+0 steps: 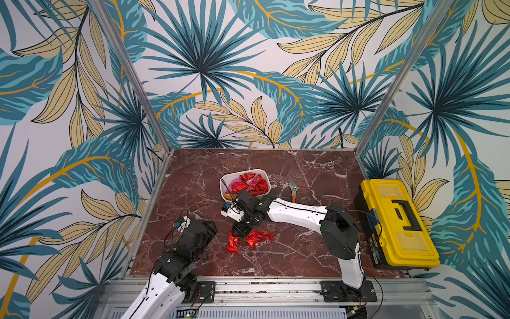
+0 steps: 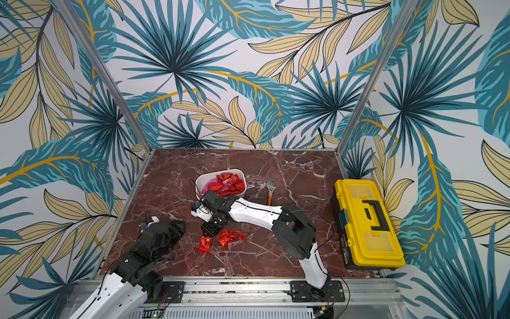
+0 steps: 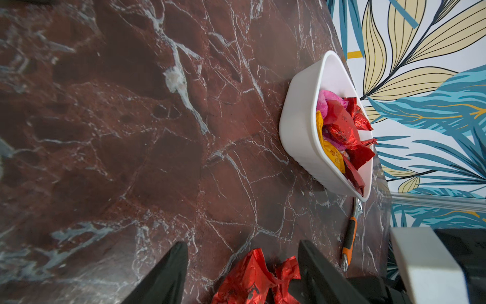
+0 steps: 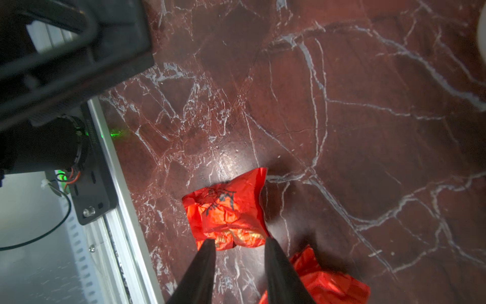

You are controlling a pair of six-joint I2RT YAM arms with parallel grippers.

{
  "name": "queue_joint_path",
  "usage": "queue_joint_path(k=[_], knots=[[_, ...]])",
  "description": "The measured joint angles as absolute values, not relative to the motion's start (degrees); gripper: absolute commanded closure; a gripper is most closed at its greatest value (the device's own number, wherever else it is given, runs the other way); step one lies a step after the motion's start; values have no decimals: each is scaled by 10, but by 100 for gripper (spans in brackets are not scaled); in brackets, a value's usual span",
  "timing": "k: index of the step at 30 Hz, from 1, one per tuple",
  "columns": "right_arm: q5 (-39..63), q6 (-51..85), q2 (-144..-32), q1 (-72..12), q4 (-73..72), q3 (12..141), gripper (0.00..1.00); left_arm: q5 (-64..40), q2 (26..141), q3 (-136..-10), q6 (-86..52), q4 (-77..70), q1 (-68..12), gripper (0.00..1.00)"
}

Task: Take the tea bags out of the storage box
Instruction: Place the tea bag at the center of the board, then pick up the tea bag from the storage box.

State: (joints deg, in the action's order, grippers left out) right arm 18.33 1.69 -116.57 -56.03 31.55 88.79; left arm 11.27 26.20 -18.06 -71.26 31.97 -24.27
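The white storage box [image 1: 244, 171] stands mid-table, with several red, pink and orange-yellow tea bags [image 1: 252, 183] heaped inside; the left wrist view shows the box [image 3: 297, 126] and its load [image 3: 342, 129]. Three red tea bags [image 1: 252, 239] lie on the marble in front of the box. My right gripper [image 4: 239, 240] points down over them, open. One red tea bag [image 4: 228, 210] lies flat just past its tips and another [image 4: 323, 281] lies beside one finger. My left gripper [image 3: 242, 244] is open low over the table, facing the loose tea bags [image 3: 252, 279] from the left.
An orange-handled wrench [image 1: 293, 192] lies to the right of the box. A yellow toolbox [image 1: 394, 223] with a black handle stands at the table's right edge. An aluminium rail [image 1: 265, 287] runs along the front, and patterned walls close in the other sides.
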Motion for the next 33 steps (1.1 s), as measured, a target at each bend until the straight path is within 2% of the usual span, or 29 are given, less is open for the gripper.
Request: queue_joint_path(k=[4, 8, 13, 17, 22, 28, 33], knots=[[134, 31, -1139, -560, 286, 861, 55, 102, 265, -181, -695, 292, -243, 30], [52, 76, -1055, -557, 237, 806, 55, 87, 297, -182, -659, 248, -243, 30], [-56, 161, -966, -542, 181, 767, 54, 59, 396, -218, -604, 202, -243, 30], [-119, 241, -937, -519, 161, 719, 54, 46, 496, -281, -578, 165, -243, 30], [-137, 315, -928, -488, 158, 658, 53, 30, 604, -366, -534, 136, -240, 30], [-137, 364, -889, -479, 152, 613, 51, -43, 750, -496, -438, 132, -188, 19], [-137, 382, -861, -472, 141, 595, 51, -108, 867, -598, -360, 173, -150, 19]])
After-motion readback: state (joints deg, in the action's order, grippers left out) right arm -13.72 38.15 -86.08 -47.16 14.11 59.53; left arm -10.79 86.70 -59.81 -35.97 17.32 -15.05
